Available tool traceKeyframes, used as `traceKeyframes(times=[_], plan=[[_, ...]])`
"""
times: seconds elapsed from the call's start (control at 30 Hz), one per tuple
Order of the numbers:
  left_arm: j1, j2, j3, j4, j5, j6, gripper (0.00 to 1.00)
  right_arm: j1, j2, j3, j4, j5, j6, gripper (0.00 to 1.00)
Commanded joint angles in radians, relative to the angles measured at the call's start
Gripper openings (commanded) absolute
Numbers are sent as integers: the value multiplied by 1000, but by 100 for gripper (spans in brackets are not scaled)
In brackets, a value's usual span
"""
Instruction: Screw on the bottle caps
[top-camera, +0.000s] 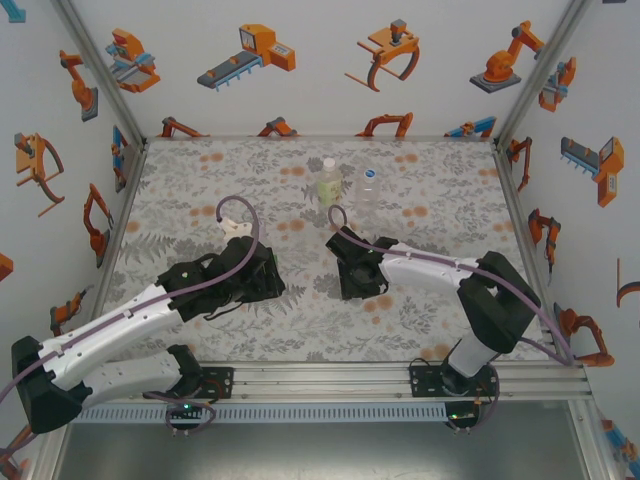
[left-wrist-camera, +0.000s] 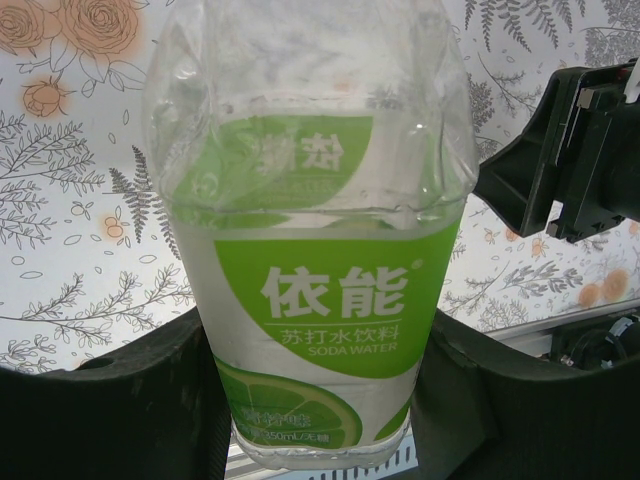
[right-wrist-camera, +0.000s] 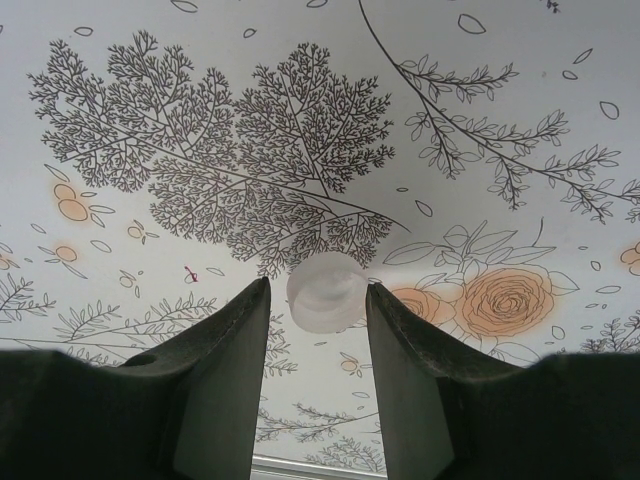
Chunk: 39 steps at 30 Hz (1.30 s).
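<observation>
Left wrist view: green-label bottle (left-wrist-camera: 312, 330) clamped in left pincer (left-wrist-camera: 315, 400).
Clear crinkled plastic, bright green band with white lettering and a lime slice, squeezed low on the body between dark fingers shut tight on it. Small round white cap (right-wrist-camera: 327, 292), milky, showing between parted fingertips of right pincer (right-wrist-camera: 318, 290), seen against flowered table (right-wrist-camera: 200, 120). From above, both pincers nearer the arm bases than pale-label bottle (top-camera: 328, 183): left one off to its left, right one almost straight in front.

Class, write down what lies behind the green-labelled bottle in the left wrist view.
Behind the green-labelled bottle lies the floral tablecloth, with a black part of the right arm at the right. The label hides whatever is directly behind it.
</observation>
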Motion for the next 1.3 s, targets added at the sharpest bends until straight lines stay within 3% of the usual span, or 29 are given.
traceKeyframes(times=[0.0, 0.2, 0.37, 0.5, 0.6, 0.7, 0.9, 1.07, 1.27], plan=[[6, 2, 8, 6, 3, -7, 14, 4, 22, -13, -4, -1, 19, 43], [6, 4, 6, 5, 5, -8, 14, 3, 32, -21, 3, -6, 23, 41], [6, 7, 8, 5, 8, -9, 14, -13, 21, -50, 55, -64, 40, 28], [6, 7, 9, 1, 9, -11, 14, -70, -47, -156, 253, -217, 80, 22], [6, 8, 11, -3, 8, -11, 14, -144, -89, -270, 448, -359, 123, 22], [6, 7, 11, -5, 8, -13, 14, -226, -106, -351, 533, -434, 153, 24], [7, 14, 12, -3, 11, -13, 14, -356, -178, -447, 463, -428, 168, 38], [7, 19, 12, 3, 15, -13, 14, -367, -234, -416, 306, -337, 138, 42], [7, 38, 19, 11, 23, -7, 14, -347, -257, -340, 247, -322, 104, 44]])
